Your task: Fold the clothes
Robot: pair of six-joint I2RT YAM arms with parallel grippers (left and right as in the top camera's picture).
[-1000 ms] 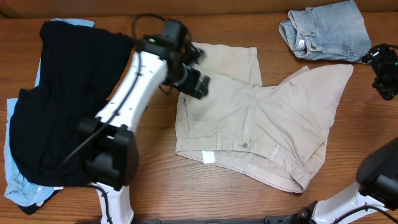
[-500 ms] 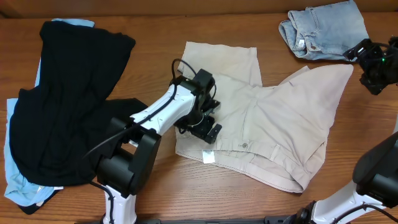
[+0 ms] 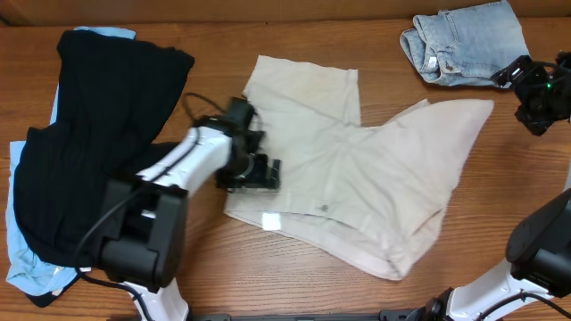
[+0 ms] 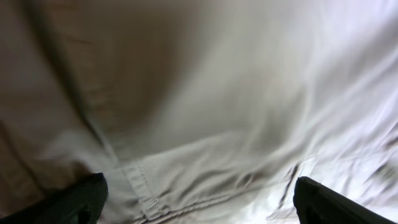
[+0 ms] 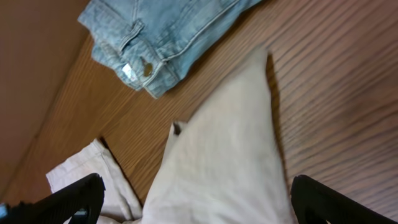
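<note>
Khaki shorts [image 3: 357, 178] point both legs away from waistband; left gripper [image 3: 266, 171], right gripper [image 3: 516, 82] spread apart.

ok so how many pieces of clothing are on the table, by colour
beige: 1, the khaki shorts
black: 1, the black garment
pale blue: 1 as far as shows, the pale-blue garment under the black one
faded blue: 1, the denim shorts
total: 4

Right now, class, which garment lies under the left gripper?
The beige shorts: the left gripper presses on them, apart from the black garment and denim shorts.
</note>
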